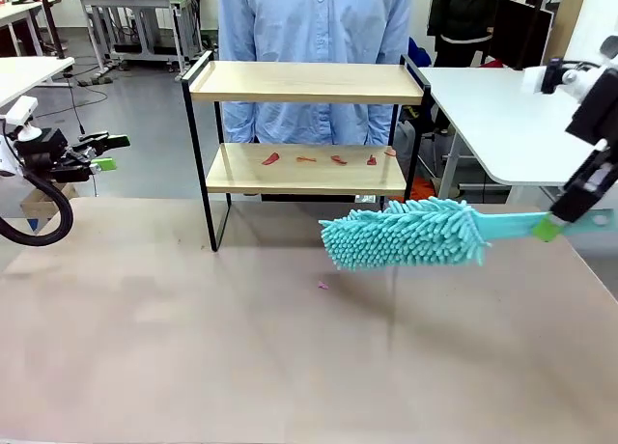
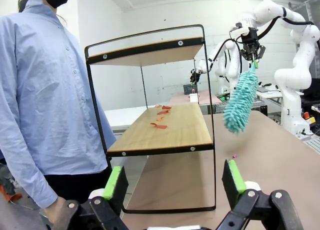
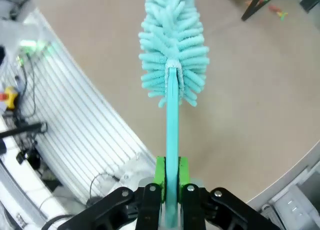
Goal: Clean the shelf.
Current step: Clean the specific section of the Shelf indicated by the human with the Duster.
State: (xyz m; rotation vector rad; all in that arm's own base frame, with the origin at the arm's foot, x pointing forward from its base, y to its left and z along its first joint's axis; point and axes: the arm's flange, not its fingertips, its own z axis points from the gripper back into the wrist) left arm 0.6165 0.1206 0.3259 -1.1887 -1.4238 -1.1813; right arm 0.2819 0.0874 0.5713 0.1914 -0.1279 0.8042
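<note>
My right end effector (image 1: 547, 229) grips the handle of the fluffy teal microfibre duster (image 1: 406, 234) just before the two-tier light-wood, black-framed shelf (image 1: 290, 179) at the far edge of the tabletop (image 1: 193, 347), so I'd level the head, enter between the boards and sweep the small red scraps (image 1: 271, 158) outward, while my left end effector (image 1: 104, 152) sits wide open.

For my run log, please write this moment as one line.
right gripper: shut on duster handle, over table | left gripper: open, empty | shelf lower board: red scraps | person: behind shelf
</note>
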